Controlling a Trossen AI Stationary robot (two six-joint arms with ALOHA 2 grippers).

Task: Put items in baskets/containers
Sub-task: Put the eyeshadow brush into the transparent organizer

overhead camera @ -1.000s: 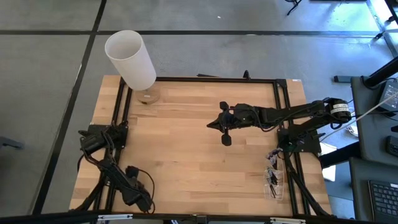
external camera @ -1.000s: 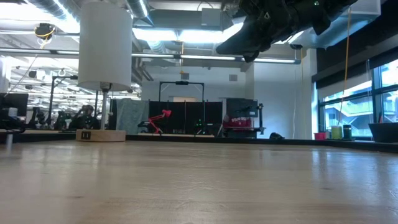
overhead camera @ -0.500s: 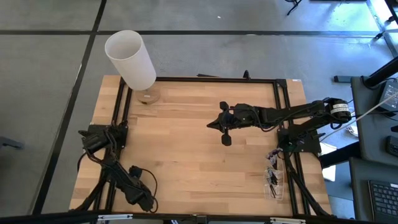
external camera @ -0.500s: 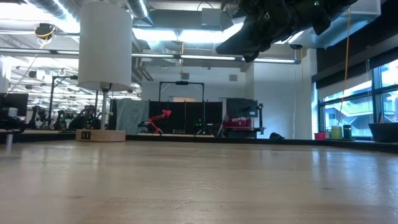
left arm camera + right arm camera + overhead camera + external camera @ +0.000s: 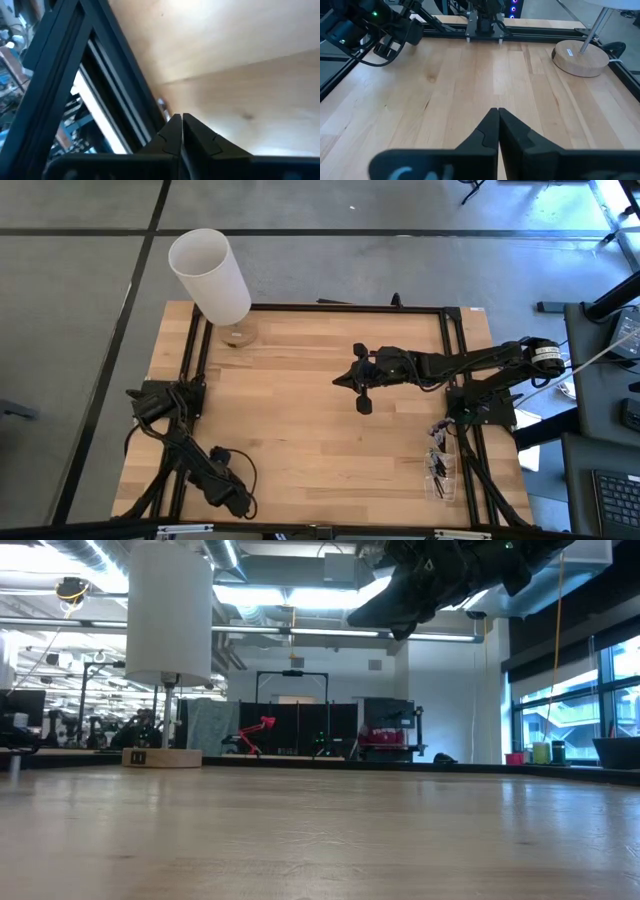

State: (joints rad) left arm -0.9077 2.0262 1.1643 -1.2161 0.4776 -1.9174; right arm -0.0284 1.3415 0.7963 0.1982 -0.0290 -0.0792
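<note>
While the right arm hangs unmoved over the middle of the table (image 5: 300, 430), the only thing we see changing across the last second is the left arm at the near left corner: its folded links have crept a little toward the near edge, and the left gripper (image 5: 181, 131) sits low by the black frame rail (image 5: 75, 75), fingers pressed together and holding nothing. The right gripper (image 5: 497, 125) is likewise closed and empty, pointing across the bare wood toward the lamp (image 5: 210, 275) at the far left. The makeup brushes (image 5: 437, 465) lie in a small cluster at the near right edge, just beside the right arm's base; we cannot pick out the clear holder there with any certainty. We judge that the task has not really begun: no brush is gripped, and neither gripper is near the cluster.
</note>
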